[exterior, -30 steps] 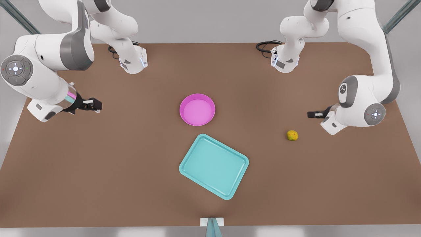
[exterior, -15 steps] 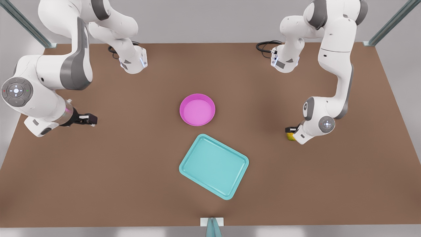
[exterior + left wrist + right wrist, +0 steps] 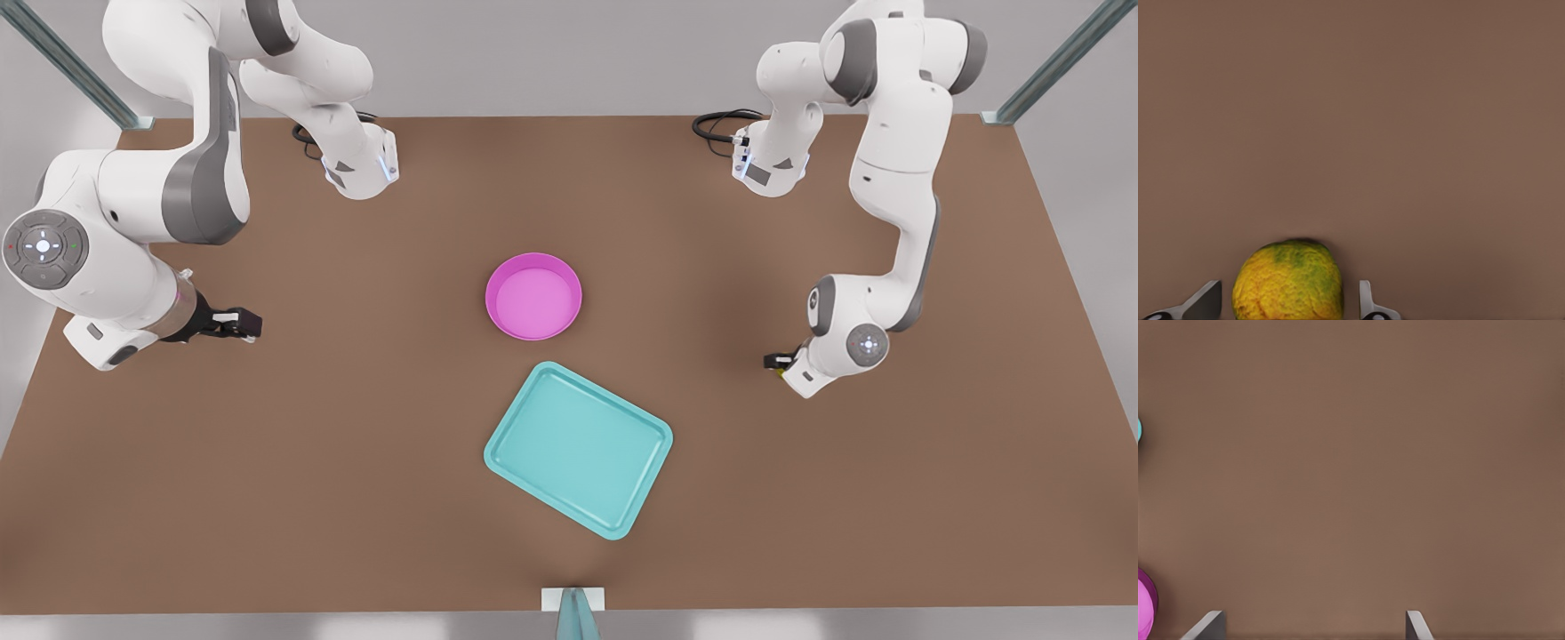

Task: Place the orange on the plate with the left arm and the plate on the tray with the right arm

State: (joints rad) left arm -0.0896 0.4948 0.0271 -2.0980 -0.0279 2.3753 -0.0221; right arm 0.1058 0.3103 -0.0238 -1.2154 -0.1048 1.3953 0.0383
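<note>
Yellow-green orange bracketed, not yet gripped

Left gripper (image 3: 1286, 307) down at the counter (image 3: 356, 498) on the front view's right, fingers spread, one either side of the orange (image 3: 1287, 283), gaps showing on both. Fruit looks light, firm, round with pebbled skin; likely to roll, so close across its widest part. Plate (image 3: 533, 296) sits mid-counter, well apart from the fruit; tray (image 3: 578, 449) just beside the plate, nearer the camera. Right gripper (image 3: 1313, 628) waits on the front view's left, open, holding nothing
</note>
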